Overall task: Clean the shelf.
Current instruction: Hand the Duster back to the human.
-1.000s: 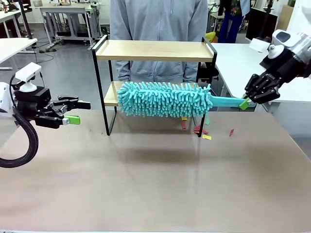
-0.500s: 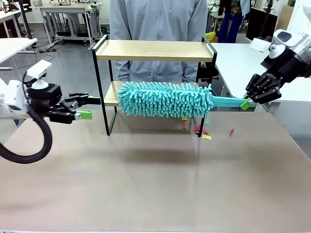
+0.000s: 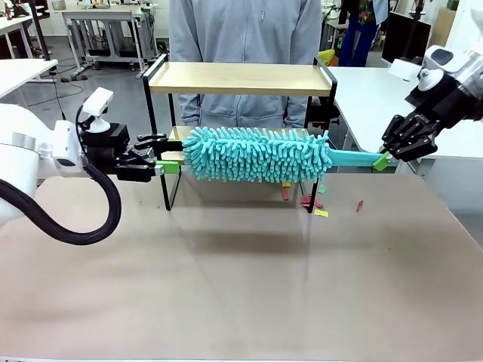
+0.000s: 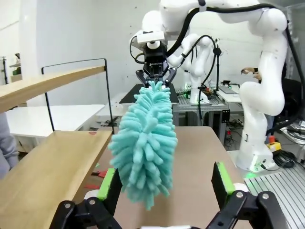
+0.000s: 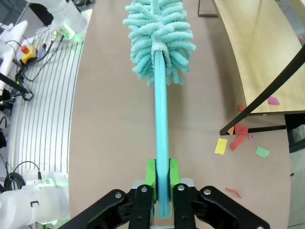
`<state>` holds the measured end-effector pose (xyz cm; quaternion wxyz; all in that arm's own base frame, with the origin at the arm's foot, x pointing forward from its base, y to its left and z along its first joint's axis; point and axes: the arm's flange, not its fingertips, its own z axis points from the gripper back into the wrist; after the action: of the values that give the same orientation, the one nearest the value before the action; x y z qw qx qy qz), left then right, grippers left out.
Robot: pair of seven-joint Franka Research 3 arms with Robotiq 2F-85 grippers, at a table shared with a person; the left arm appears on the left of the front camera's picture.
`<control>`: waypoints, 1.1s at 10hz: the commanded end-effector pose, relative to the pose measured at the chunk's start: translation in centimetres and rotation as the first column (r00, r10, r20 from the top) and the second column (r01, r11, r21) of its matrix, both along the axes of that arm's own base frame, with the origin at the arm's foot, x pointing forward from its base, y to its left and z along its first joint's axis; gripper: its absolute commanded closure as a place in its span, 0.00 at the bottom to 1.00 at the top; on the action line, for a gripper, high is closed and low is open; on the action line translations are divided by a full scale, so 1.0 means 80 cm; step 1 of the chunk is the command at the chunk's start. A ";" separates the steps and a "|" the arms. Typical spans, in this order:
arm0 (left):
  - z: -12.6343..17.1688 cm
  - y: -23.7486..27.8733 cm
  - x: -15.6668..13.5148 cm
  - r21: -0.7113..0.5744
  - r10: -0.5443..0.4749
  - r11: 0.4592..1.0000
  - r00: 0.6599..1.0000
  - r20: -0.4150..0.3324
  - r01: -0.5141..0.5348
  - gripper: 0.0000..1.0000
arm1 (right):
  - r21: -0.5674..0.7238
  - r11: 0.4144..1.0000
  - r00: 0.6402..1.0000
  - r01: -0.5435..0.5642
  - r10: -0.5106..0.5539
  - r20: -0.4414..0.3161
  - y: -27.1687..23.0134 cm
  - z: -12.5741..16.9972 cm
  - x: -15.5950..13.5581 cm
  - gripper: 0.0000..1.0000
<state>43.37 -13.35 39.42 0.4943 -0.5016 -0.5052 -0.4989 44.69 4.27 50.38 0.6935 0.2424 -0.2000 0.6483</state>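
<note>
The shelf (image 3: 238,78) stands at the table's far side, two wooden boards in a black frame. A turquoise fluffy duster (image 3: 256,154) hangs level in front of its lower board (image 3: 172,151). My right gripper (image 3: 383,158) is shut on the duster's handle end, right of the shelf. In the right wrist view the handle (image 5: 161,124) runs straight out from that gripper (image 5: 162,179). My left gripper (image 3: 167,157) is open at the shelf's left post, just short of the duster's tip. In the left wrist view the duster head (image 4: 145,143) hangs ahead of the open gripper (image 4: 164,183), beside the lower board (image 4: 43,176).
A person in a grey hoodie (image 3: 245,30) stands right behind the shelf. Coloured paper scraps (image 3: 309,202) lie on the table by the shelf's right foot, and one pink scrap (image 5: 273,100) lies on the lower board. A white table (image 3: 370,98) stands to the right.
My left arm has reached right, from the table's left edge to the shelf's left post and the duster's tip, still open. The right arm and duster have held still.
</note>
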 end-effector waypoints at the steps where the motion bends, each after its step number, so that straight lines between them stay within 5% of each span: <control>1: -0.006 -0.020 0.005 -0.009 0.029 1.000 0.999 0.015 -0.029 0.00 | 0.015 1.000 1.000 0.009 -0.009 0.000 0.001 0.004 -0.002 0.86; 10: 0.004 -0.095 0.017 -0.004 -0.046 0.999 0.999 0.025 0.046 0.00 | 0.015 1.000 1.000 0.009 -0.009 0.000 0.001 0.004 -0.002 0.86; 11: 0.005 -0.099 0.016 0.007 -0.062 0.998 0.998 0.006 0.062 0.58 | 0.015 1.000 1.000 0.009 -0.009 0.000 0.001 0.004 -0.002 0.86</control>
<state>44.43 -20.90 39.67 0.4790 -0.5109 -0.4927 -0.5165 44.68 4.20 50.39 0.6942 0.2421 -0.1999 0.6477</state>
